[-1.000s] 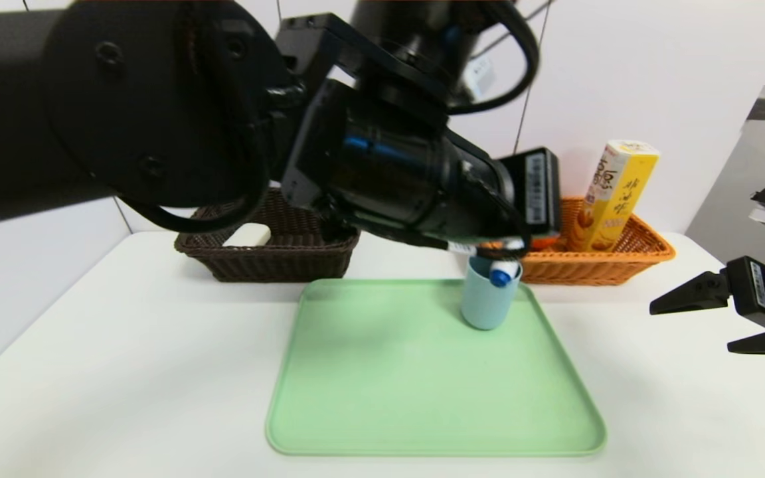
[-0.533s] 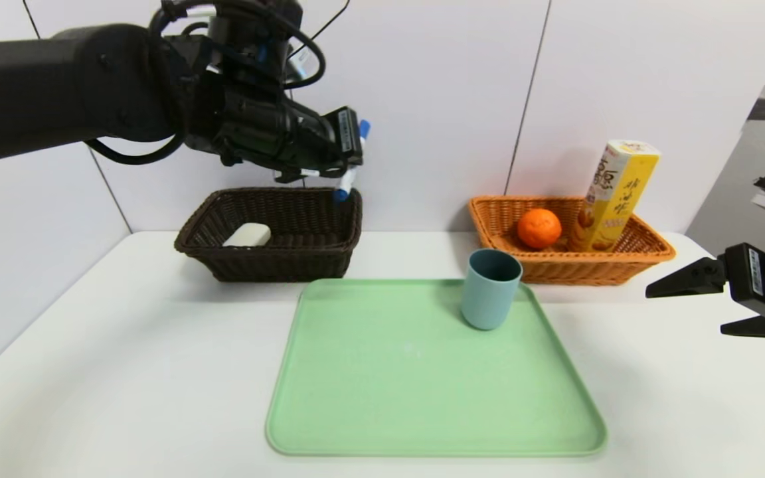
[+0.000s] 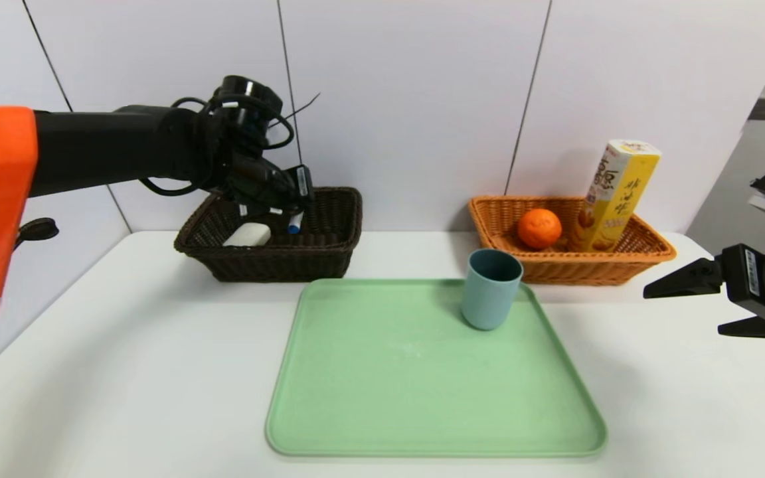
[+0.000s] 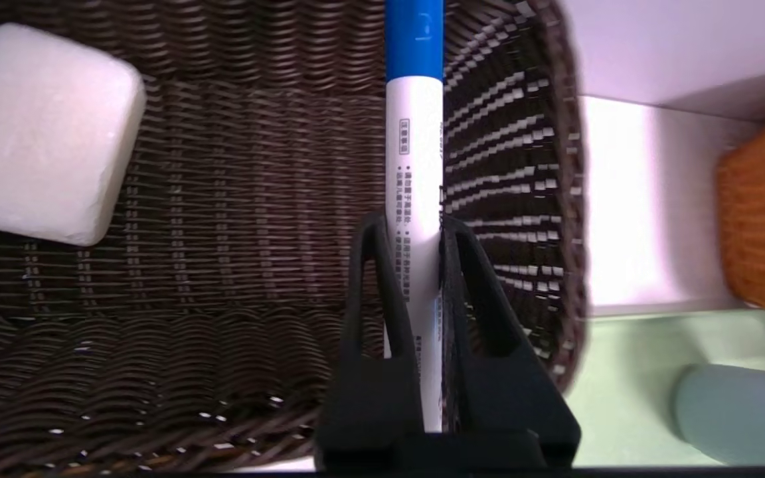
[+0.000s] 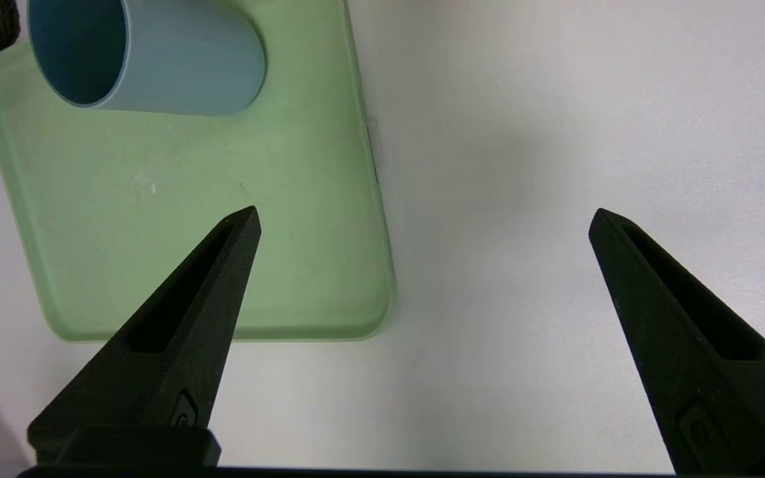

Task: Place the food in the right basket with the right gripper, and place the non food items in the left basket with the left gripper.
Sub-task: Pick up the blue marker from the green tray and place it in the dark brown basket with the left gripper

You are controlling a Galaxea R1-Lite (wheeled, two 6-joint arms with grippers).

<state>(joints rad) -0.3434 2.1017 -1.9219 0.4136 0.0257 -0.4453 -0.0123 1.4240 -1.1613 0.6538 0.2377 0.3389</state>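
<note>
Your left end effector (image 4: 414,229), clamped on the marker (image 4: 413,153), hangs over the dark basket (image 3: 329,255), marker pointing down inside.

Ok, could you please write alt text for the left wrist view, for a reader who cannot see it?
The left gripper holds a white marker with a blue cap, pointing into the dark brown basket. A white soap bar lies inside the basket.

Grn tray (image 3: 382,398) on wht table (image 3: 123,345).
</note>
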